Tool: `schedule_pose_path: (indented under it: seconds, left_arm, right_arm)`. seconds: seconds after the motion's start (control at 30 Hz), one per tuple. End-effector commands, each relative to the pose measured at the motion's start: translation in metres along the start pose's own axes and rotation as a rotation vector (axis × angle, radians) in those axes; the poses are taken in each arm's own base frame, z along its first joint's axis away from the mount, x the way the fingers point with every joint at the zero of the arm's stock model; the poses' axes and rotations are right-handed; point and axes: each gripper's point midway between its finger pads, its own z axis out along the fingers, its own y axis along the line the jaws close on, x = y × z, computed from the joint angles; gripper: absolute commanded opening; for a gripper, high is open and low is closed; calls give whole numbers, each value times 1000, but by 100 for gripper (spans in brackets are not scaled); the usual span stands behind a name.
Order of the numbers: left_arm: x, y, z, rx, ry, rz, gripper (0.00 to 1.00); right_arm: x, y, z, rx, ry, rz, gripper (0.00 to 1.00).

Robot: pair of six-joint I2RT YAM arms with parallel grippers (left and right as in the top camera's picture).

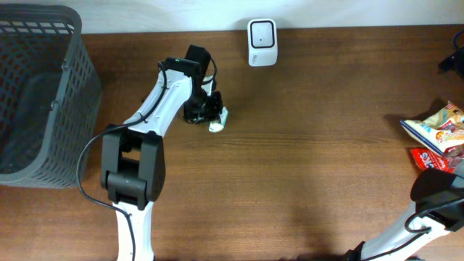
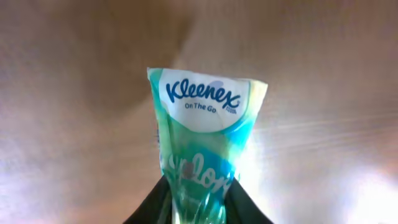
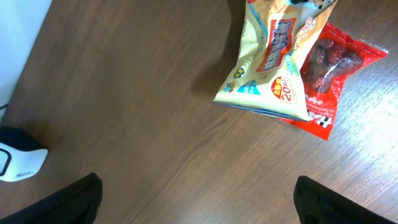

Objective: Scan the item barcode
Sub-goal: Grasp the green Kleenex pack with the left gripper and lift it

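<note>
Kleenex On The Go tissue pack (image 2: 205, 143) is sitting in the left gripper (image 2: 198, 208), whose fingers (image 2: 152, 210) are clamping on its lower end, with the film creasing inward where they are pinching. It is being held left of the middle of the counter (image 1: 304, 159), below and left of the white barcode scanner (image 1: 262, 42) at the far edge, and apart from it.

I am judging the pack to be light and soft: thin glossy film over folded tissue. It is likely giving under pressure, and may be twisting or slipping if pinched only at a tip. A hold across the narrow end, as now, is leaving the printed faces free for the scanner. Squeezing harder is risking only a crumpled wrapper, nothing breakable.

The left wrist view is showing the logo face and the squeezed waist close up, but no barcode and no scanner. The overhead view is giving the layout, with pack, scanner and grey basket (image 1: 80, 87) at the left. There the pack is appearing only as a small pale end poking out beside the gripper, and I cannot tell whether it is lifted off the wood. The right wrist view is showing the right gripper (image 3: 199, 205) with its fingers spread wide and holding nothing. It is hovering over bare wood near a cream snack bag (image 3: 273, 62) and a red packet (image 3: 333, 74), with the scanner at that view's left edge.
</note>
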Motion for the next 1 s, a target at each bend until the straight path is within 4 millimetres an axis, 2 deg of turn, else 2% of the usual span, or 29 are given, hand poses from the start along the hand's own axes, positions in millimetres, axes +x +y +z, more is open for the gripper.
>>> schedule_pose_path:
  seconds: [0.0,0.03,0.13,0.23,0.3,0.37,0.43,0.47,0.53,0.6,0.63,0.8,0.97]
  left_arm:
    - [18,-11,-12,56,52,-16,62]
    - [18,-11,-12,56,52,-16,67]
    - [15,-12,-13,69,43,-15,75]
    - [16,-18,-18,114,56,-22,79]
    - [6,-15,-27,135,30,-34,79]
    - [-3,-4,-31,109,-3,-44,79]
    - [-16,26,-35,-3,-59,-69,76]
    - [-21,48,-38,-102,-90,-85,72]
    - [-24,61,-40,-152,-103,-64,69]
    - [-22,51,-39,-92,-81,21,68]
    - [-18,38,-36,-15,-58,96,68]
    - [-4,10,-21,145,-6,214,67]
    - [11,5,5,174,28,304,66]
  right_arm:
    - [2,2,1,-3,9,-12,98]
    - [2,2,1,-4,9,-12,98]
    - [2,2,1,-3,9,-12,99]
    - [2,2,1,-3,9,-12,98]
    - [2,2,1,-3,9,-12,98]
    - [2,2,1,-3,9,-12,98]
    - [2,2,1,-3,9,-12,98]
    - [2,2,1,-3,9,-12,98]
    - [2,2,1,-3,9,-12,98]
    - [2,2,1,-3,9,-12,98]
    - [2,2,1,-3,9,-12,98]
    - [2,2,1,-3,9,-12,98]
    - [2,2,1,-4,9,-12,98]
